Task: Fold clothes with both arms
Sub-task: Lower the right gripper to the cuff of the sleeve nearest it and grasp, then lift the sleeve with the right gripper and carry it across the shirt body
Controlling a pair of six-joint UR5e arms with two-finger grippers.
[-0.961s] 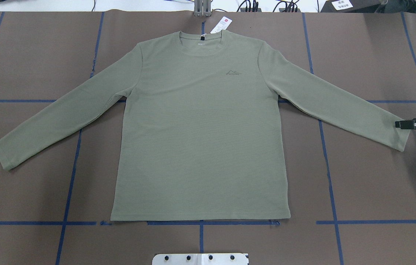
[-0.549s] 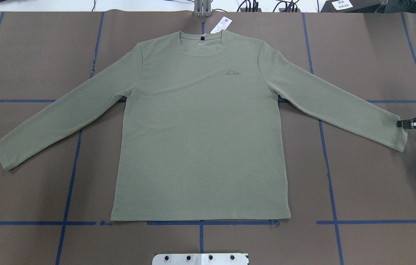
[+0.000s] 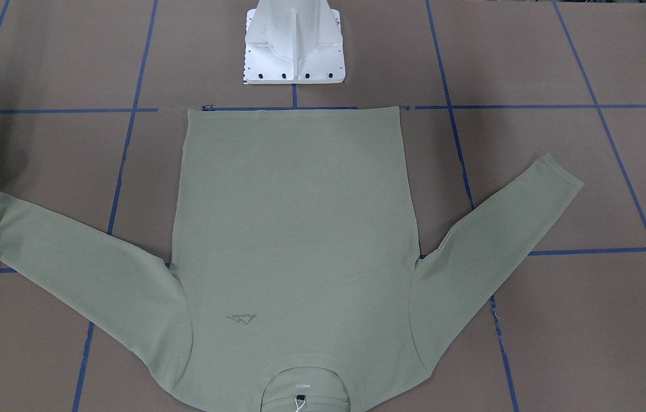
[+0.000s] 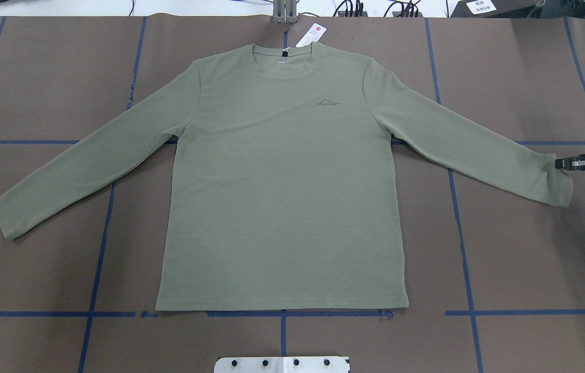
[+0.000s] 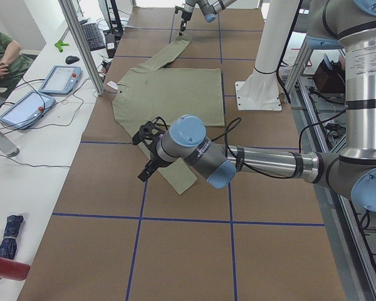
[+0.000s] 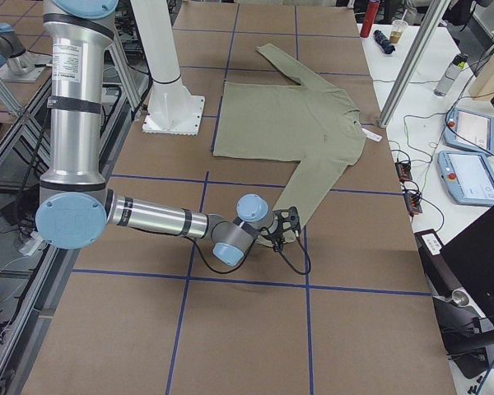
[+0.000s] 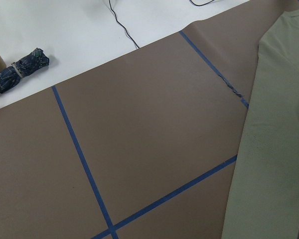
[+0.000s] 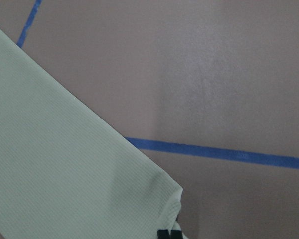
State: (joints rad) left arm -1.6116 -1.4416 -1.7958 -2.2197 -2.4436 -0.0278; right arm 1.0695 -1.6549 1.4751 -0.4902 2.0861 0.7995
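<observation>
Brown paper covered the surface, ruled into squares by blue tape. In the overhead view the shirt lay flat and face up at its centre, collar toward 12 o'clock and hem toward 6, with no fold made yet. Its left sleeve ran out toward 8 o'clock and its right sleeve toward 4 o'clock, both straight and smooth.

The right gripper sat at 3 o'clock and looked pressed together on the upper corner of the right cuff. The wrist camera showed that corner puckered against the black fingertips. The left gripper showed only in the side view, hanging near the left cuff; I could not tell whether it was spread or closed. A white hang tag lay just beyond the collar at 12 o'clock.

The knit looked light, soft and limp. It would likely sag from any single pinch rather than hold a line, and drag on the paper rather than slide freely. Cuffs, shoulder seams and hem corners seemed the best holds, being doubled and firmer. Matching holds on both sides should keep a fold square.
</observation>
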